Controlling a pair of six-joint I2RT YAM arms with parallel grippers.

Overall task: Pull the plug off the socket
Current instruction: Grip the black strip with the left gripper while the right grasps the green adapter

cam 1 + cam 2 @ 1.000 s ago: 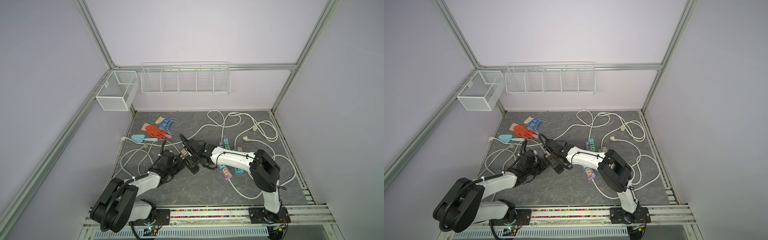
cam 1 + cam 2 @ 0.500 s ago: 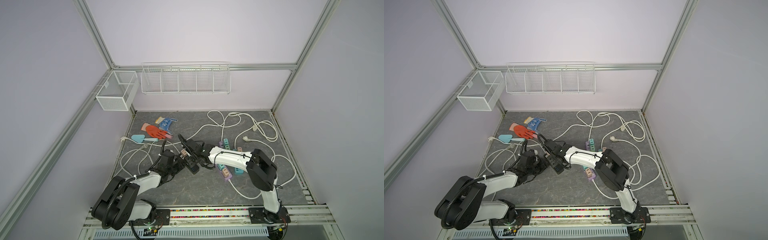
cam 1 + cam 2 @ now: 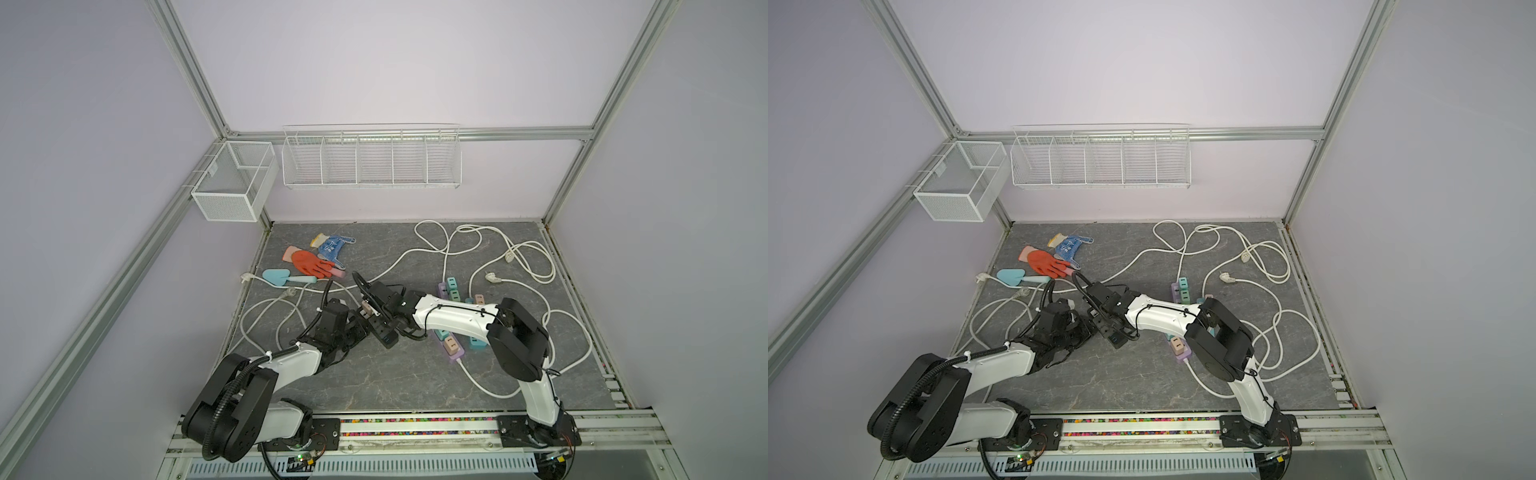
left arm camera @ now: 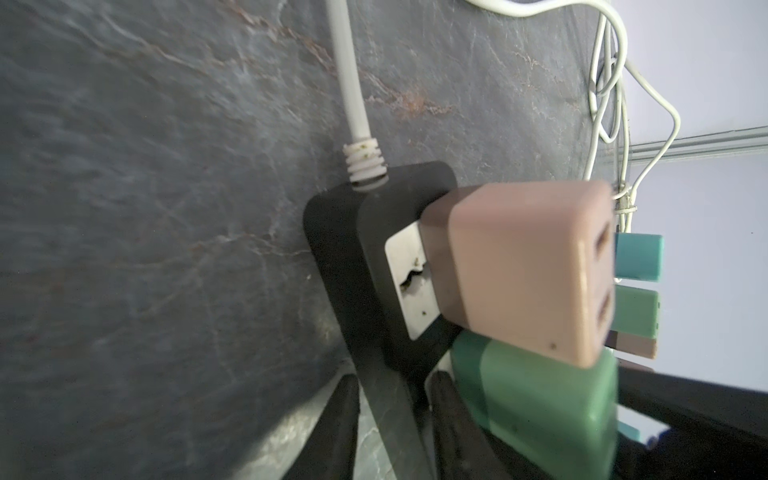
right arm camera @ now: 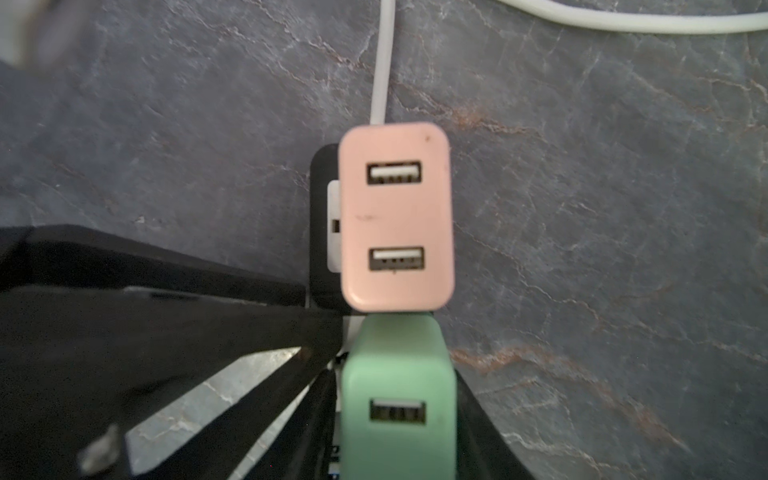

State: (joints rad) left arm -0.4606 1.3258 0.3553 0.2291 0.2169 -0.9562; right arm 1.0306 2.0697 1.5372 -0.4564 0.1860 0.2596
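Observation:
The black socket strip [image 3: 384,334] lies mid-table with a pink plug [image 5: 395,216] and a green plug [image 5: 399,386] standing in it. In the left wrist view the pink plug [image 4: 519,270] and green plug [image 4: 540,407] stick out of the strip [image 4: 345,232]. My left gripper [image 4: 390,424] is shut across the strip's edge, reaching it from the left [image 3: 356,329]. My right gripper [image 5: 399,419] comes from the right [image 3: 376,318] and is shut on the green plug, one finger on each side. Both plugs sit seated in the strip.
A white cable [image 4: 353,104] leaves the strip's end. A purple strip with coloured plugs [image 3: 451,347] lies under my right arm, amid looping white cables [image 3: 519,266]. An orange glove [image 3: 309,262], blue glove [image 3: 332,245] and light-blue trowel [image 3: 278,277] lie at back left.
My right gripper has moved slightly left and drawn its jaws together round the green plug. The left gripper's jaws have narrowed a little on the strip.

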